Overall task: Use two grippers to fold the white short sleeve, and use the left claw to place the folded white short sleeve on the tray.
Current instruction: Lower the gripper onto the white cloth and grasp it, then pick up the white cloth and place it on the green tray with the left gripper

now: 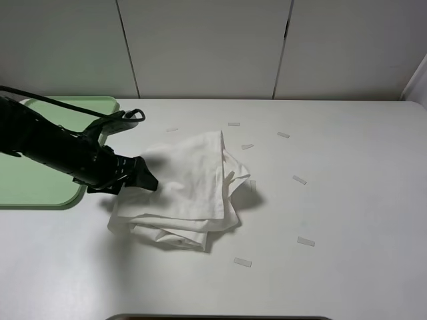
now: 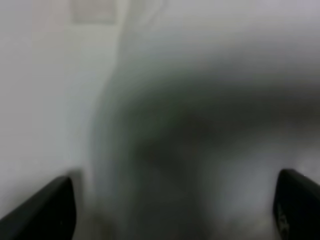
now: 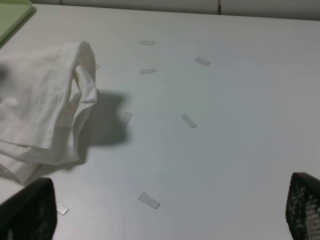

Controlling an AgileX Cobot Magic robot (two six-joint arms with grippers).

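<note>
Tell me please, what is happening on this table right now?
A two-arm robot is handling a white T-shirt, which lies folded in a loose bundle in the middle of the table. The left tool is at the bundle's left edge, apparently about to grip it; it is still mostly open. The right tool is open and off the shirt. The green tray waits on the left. Small paper strips lie scattered around.

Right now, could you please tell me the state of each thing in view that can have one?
white short sleeve: folded into a rumpled stack, lying on the table, not on the tray.
tray: bare where visible, partly hidden by the arm.
left gripper: at the shirt's left edge; still mostly open, not yet gripping it.
right gripper: open, holding nothing, clear of the shirt.
paper strips: scattered flat on the table.
</note>
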